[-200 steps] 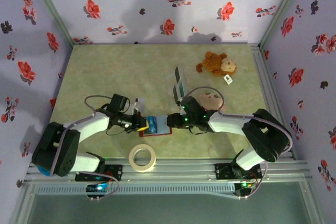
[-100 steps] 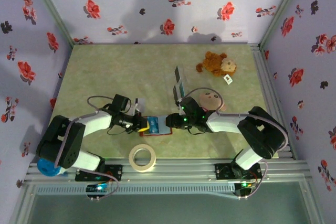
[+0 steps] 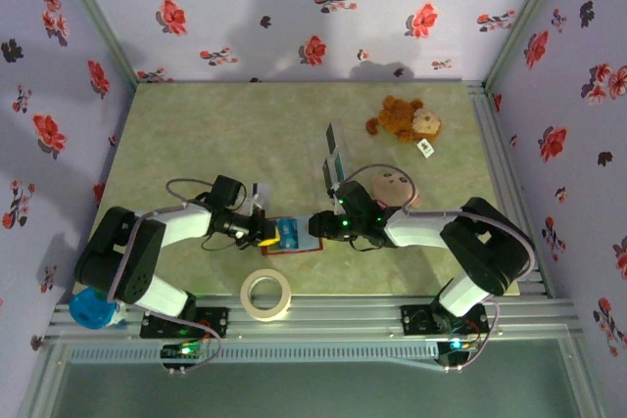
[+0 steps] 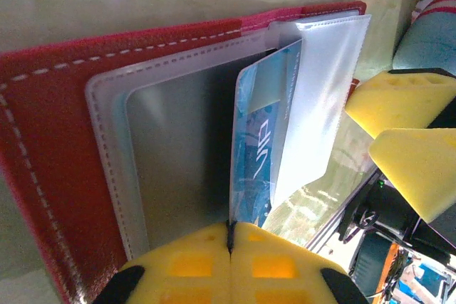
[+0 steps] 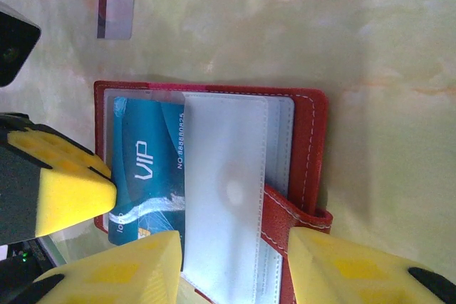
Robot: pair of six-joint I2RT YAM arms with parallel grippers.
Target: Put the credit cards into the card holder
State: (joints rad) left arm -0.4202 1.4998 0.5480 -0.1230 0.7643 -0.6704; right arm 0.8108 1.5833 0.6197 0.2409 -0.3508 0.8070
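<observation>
Teal credit card (image 4: 260, 140) pinched by left tool (image 4: 229, 231).

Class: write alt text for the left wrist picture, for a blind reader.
The shut left gripper pinches a teal card set among the clear sleeves of the open red card holder. The right gripper, yellow-padded, stands nearby.

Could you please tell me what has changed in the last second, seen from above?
The left arm swung its rear links right, towards the card holder; the right arm shifted its elbow slightly left. Nothing was gripped or released: the left gripper stays shut on the teal card, the right gripper open over the holder. Tape roll and brown plush toy are unmoved.
</observation>
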